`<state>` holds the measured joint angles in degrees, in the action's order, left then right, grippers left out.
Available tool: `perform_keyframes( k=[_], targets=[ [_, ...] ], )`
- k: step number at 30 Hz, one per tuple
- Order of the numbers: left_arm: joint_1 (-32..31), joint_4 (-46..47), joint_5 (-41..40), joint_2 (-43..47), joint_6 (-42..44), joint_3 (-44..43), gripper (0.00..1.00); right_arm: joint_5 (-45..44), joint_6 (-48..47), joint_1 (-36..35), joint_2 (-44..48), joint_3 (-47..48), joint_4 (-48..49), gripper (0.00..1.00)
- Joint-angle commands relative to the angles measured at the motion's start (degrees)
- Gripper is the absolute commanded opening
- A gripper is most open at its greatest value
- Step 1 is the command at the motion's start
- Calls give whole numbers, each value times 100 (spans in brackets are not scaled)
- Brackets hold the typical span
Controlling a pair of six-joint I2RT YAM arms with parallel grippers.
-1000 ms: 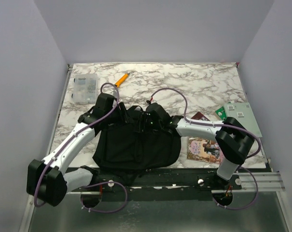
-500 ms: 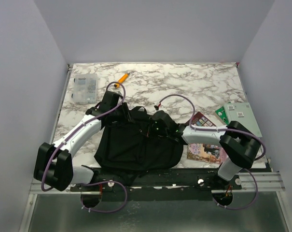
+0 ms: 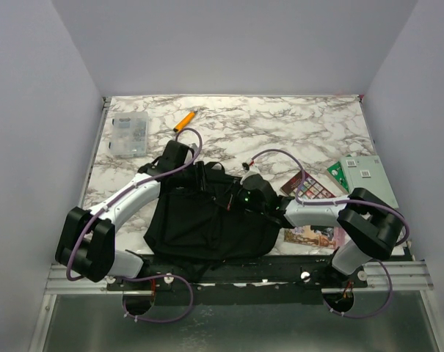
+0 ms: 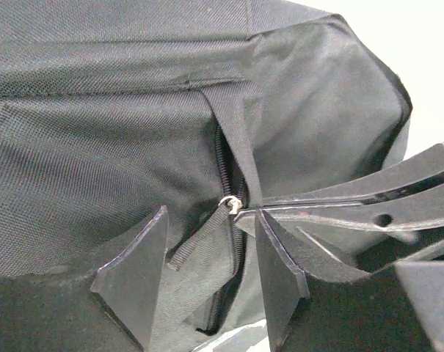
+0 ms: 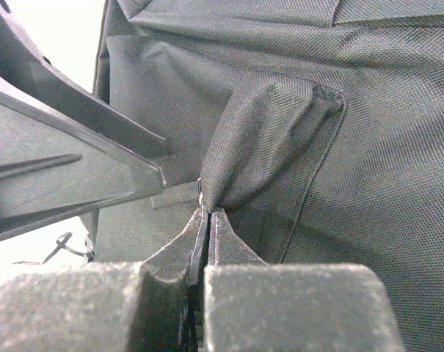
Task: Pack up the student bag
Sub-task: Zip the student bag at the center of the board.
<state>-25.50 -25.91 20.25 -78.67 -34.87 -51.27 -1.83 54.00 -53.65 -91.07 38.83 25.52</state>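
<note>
Right gripper (image 5: 206, 220): jaws pressed together at the zip line of the student bag (image 3: 207, 220). They seem to nip a fold of its black fabric just beside the slider (image 4: 227, 201). A second ago they stood part open.
Left gripper (image 4: 209, 253): jaws apart, straddling the fabric pull tab (image 4: 199, 246) without visibly squeezing it.
Student bag: lies flat on the marble table (image 3: 302, 128) near its front edge, between the two arms, roughly where it lay a second ago.
Arms: both wrists have closed in on the bag's upper part. The left has shifted rightward, and the right's jaws have shifted only slightly, at about the same height.
Zip (image 4: 223, 165): the teeth show above and below the slider, but how far it is open cannot be told.
Uncovered: the dark book (image 3: 310, 187) to the right shows more fully now that the right arm has moved off it.
Waiting items: clear box (image 3: 128, 134), orange pen (image 3: 183, 120), green card (image 3: 361, 176) and picture book (image 3: 313, 235) all lie outside the bag.
Meaning: the right's fresh pinch looks like an anchor hold, so the left can close on the tab and draw the zip. Packing itself appears not yet begun.
Risk: the thin fold could slip from the shut jaws once the zip is pulled.
</note>
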Motion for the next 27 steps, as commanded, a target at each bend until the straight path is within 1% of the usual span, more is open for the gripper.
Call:
perform_keyframes(
  k=[1,6,8,12,13,16,18,20,23,24,25,26,27],
  targets=[
    [-178,120,6,158,463,187,52,314,28,30,173,7,489,1],
    [-466,-4,-469,136,654,196,55,434,28,54,168,6,576,1],
    [-540,-16,-471,67,692,196,55,455,19,56,162,5,593,1],
    [-644,-4,-465,-1,667,263,50,514,-20,69,152,23,595,0],
    [-665,6,-469,4,658,289,46,525,-23,74,159,25,598,1],
    [-675,56,-468,87,581,373,29,530,-62,82,175,15,591,1],
    [-672,76,-482,137,557,414,26,525,-82,80,177,10,577,1],
    [-674,71,-509,159,543,433,18,542,-90,78,154,21,554,1],
    [-671,74,-511,163,544,440,12,623,-155,79,86,84,536,1],
    [-673,82,-520,167,551,447,8,659,-189,82,65,118,505,1],
    [-673,95,-543,181,580,451,2,701,-230,86,39,177,455,1],
    [-676,106,-582,199,609,441,0,750,-294,82,9,235,364,1],
    [-675,98,-689,223,619,418,0,769,-350,82,-21,293,243,0]
  ],
)
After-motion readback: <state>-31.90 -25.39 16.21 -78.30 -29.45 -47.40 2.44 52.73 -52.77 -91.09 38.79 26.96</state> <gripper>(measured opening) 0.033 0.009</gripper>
